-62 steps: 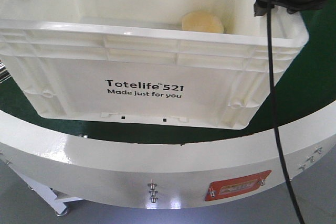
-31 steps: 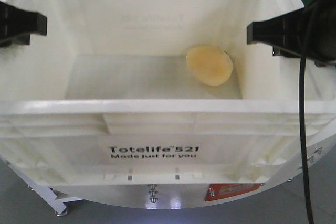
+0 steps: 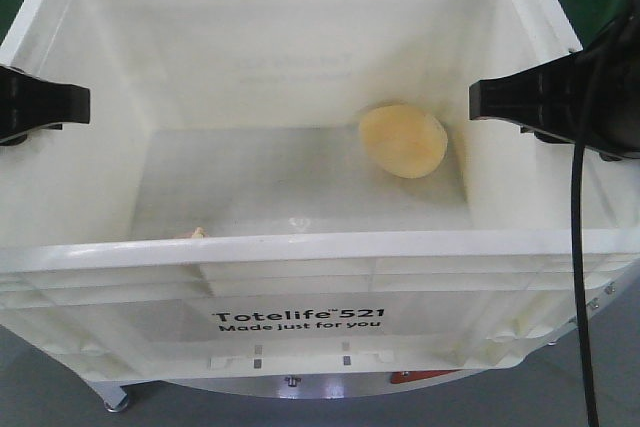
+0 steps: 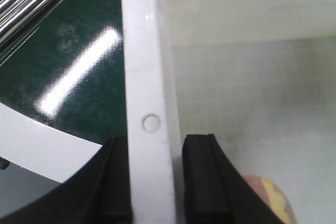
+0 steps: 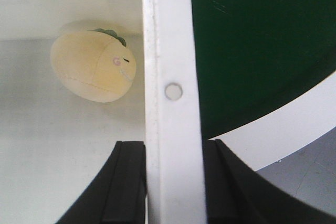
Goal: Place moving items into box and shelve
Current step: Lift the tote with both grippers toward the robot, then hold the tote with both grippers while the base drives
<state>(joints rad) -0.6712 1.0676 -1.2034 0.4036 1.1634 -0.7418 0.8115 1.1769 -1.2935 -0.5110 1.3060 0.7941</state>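
Wrist views show left gripper point(image 4: 152, 156) and right gripper point(image 5: 172, 156) clamping box point(image 3: 320, 245) rims.

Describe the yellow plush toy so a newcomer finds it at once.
Find the big white box printed "Totelife 521". On its floor, at the far right corner, lies a round pale-yellow plush toy. Unlike the other toy barely showing at the near left wall, it has green leaves and a stitched face.
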